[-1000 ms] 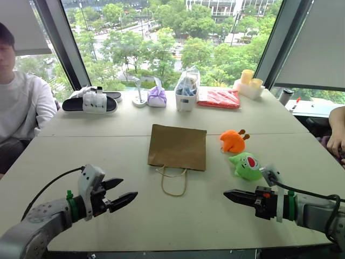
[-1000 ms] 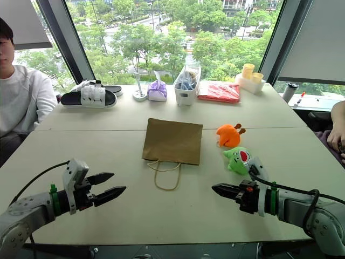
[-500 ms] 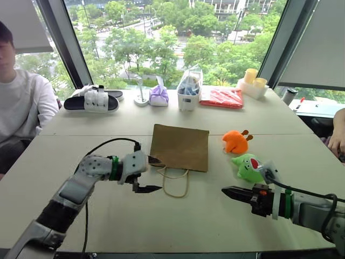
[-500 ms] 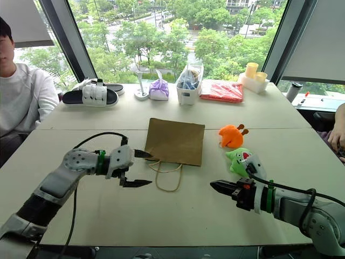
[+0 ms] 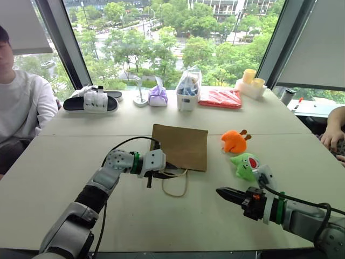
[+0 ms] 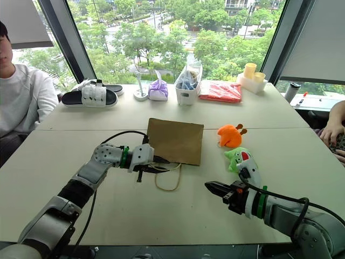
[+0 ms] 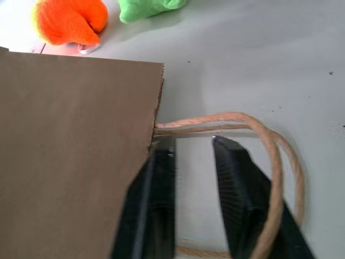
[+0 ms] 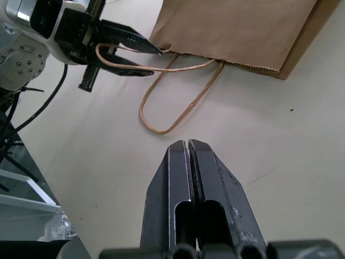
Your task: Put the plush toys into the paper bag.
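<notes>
Left claw at the bag's handles

The right claw (image 5: 222,192) is held pressed together above the near counter (image 5: 64,156). The left claw (image 7: 193,148) shows a gap, fingers straddling a cord handle (image 5: 175,191) of the flat paper bag (image 5: 180,146). Right of it, green plush toy (image 5: 245,165), then orange plush toy (image 5: 234,141).

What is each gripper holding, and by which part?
Nothing yet. The left gripper stands open around the cord handle of the paper bag; the right gripper is shut and empty.
</notes>
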Controlling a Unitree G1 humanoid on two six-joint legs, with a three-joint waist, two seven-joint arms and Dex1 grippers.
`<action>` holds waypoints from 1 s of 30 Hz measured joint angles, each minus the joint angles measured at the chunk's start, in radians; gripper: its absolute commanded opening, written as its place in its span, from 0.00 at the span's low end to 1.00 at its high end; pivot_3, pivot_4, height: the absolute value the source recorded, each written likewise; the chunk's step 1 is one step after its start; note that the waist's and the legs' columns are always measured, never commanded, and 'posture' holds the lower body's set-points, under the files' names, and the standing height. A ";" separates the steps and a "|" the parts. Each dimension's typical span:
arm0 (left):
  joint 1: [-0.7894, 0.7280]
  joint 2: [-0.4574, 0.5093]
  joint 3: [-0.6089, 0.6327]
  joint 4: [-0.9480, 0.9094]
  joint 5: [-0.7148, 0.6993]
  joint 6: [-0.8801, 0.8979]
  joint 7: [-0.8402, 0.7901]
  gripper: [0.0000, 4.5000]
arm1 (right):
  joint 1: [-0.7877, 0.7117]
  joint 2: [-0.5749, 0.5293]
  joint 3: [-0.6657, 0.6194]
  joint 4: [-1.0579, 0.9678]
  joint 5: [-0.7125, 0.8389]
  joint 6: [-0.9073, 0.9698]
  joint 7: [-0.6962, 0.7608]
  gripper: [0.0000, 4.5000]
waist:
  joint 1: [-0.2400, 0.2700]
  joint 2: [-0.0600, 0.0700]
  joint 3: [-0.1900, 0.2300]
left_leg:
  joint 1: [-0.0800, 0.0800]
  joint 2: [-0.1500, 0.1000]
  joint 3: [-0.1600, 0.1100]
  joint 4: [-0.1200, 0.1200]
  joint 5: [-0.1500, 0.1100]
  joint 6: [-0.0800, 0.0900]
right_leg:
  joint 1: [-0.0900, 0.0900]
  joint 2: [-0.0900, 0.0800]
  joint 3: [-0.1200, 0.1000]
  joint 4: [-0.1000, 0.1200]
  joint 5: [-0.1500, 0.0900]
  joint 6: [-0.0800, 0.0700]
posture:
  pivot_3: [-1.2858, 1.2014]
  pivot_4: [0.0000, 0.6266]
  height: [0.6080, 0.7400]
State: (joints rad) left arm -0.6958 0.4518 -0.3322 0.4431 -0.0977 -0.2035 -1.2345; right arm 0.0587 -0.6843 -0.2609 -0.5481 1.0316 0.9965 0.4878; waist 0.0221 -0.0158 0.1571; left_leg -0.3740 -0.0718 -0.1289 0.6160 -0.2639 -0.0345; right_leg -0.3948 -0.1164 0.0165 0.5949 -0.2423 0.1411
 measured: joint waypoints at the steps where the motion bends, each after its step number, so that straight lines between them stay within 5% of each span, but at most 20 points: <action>1: 0.000 0.000 0.000 0.000 -0.001 0.000 -0.008 0.01 | -0.002 0.003 0.008 0.000 0.000 0.000 -0.006 0.00 | -0.005 0.000 0.000 | 0.000 0.000 0.000 0.000 0.000 0.000 | 0.000 0.000 0.000 0.000 0.000 0.000 | 0.52 0.24 1.00; 4: -0.002 -0.010 0.006 -0.008 -0.014 0.056 -0.015 0.01 | -0.021 0.015 0.026 -0.001 0.000 0.000 -0.024 0.00 | -0.009 0.000 0.000 | 0.000 0.000 -0.002 0.001 0.000 0.000 | 0.001 0.000 0.000 0.000 0.000 0.000 | 0.52 0.24 1.00; 10: -0.142 -0.131 0.131 -0.186 -0.223 0.629 0.134 0.01 | -0.091 0.096 0.093 -0.012 -0.057 -0.040 -0.105 0.00 | -0.011 -0.002 0.001 | -0.002 -0.001 -0.007 0.005 0.000 0.000 | 0.002 0.000 -0.003 0.002 -0.001 0.001 | 0.52 0.24 1.00; 13: -0.214 -0.146 0.183 -0.261 -0.274 0.764 0.207 0.01 | -0.104 0.136 0.132 -0.017 -0.109 -0.072 -0.139 0.00 | -0.019 0.001 0.000 | 0.002 -0.001 -0.007 0.004 0.000 0.000 | 0.004 0.000 -0.002 0.002 -0.001 0.002 | 0.52 0.24 1.00; 30: -0.162 -0.241 0.216 -0.370 -0.383 1.011 0.364 0.01 | -0.343 0.374 0.367 0.304 -0.535 -0.332 -0.212 0.00 | -0.035 0.001 0.000 | 0.001 -0.001 -0.007 0.003 0.003 -0.004 | 0.001 0.002 -0.001 0.004 -0.001 0.001 | 0.52 0.24 1.00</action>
State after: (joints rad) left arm -0.8580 0.2104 -0.1158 0.0726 -0.4802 0.8076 -0.8706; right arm -0.2841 -0.3100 0.1062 -0.2439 0.4962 0.6642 0.2761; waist -0.0131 -0.0151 0.1567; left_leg -0.3733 -0.0729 -0.1361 0.6191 -0.2614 -0.0389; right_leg -0.3940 -0.1148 0.0153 0.5989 -0.2431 0.1424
